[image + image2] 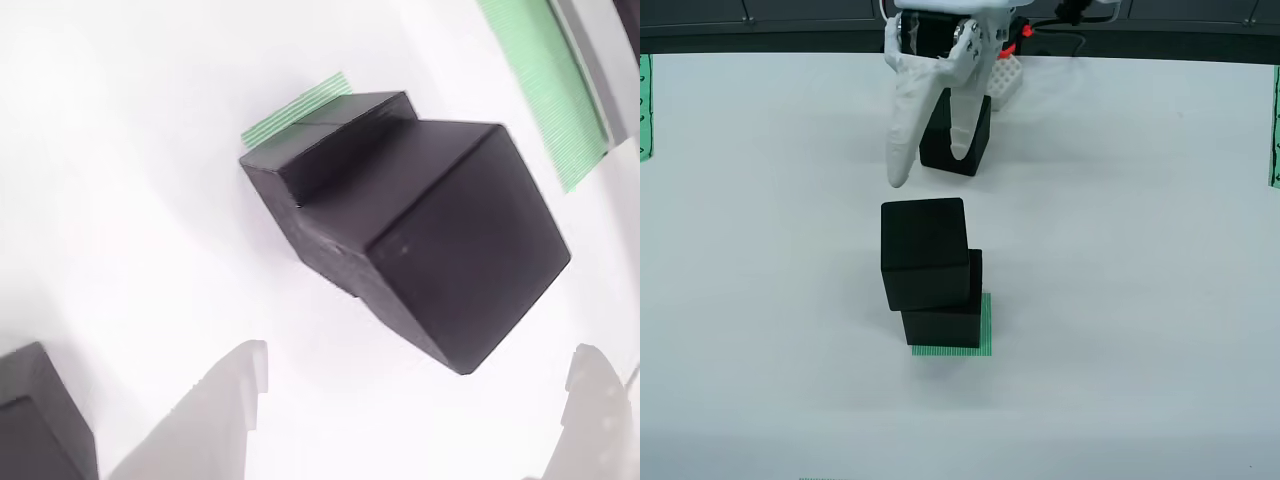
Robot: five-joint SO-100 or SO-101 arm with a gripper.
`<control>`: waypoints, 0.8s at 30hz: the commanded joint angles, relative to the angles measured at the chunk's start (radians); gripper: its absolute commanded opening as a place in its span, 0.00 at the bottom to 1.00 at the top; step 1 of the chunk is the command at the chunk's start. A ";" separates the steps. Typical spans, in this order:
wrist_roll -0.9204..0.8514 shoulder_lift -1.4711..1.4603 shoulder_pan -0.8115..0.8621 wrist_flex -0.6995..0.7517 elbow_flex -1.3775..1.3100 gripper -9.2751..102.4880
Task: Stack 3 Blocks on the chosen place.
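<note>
Black printed cubes, two stacked on the striped patch, one loose behind.

Matte, grainy, rigid and probably light, each block (925, 253) suits a grip on opposite flat faces; no long axis. Upper one overhangs left, twisted, over the lower block (944, 325) on the green patch (985, 335), mid-counter (1140, 300). Jaws of the gripper (930, 165) hang apart, empty, before the third block (975, 140) near the far edge.

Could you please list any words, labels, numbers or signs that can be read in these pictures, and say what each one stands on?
There is no readable text in either view.
The black cubes have plain matte faces with no label.
The green striped patch carries only fine stripes.
The green strips at the table's side edges bear small dark marks, too small to read.
The white pincer shows no marking.
</note>
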 commanded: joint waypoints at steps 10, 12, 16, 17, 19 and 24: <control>0.153 -0.040 -0.043 0.097 -0.083 0.41; 0.155 -0.040 -0.038 0.097 -0.072 0.41; 0.155 -0.034 -0.020 0.043 -0.037 0.41; 0.156 -0.034 -0.029 0.052 -0.032 0.41; 0.156 -0.034 -0.058 0.100 -0.037 0.41; 0.222 -0.034 -0.048 0.106 0.012 0.42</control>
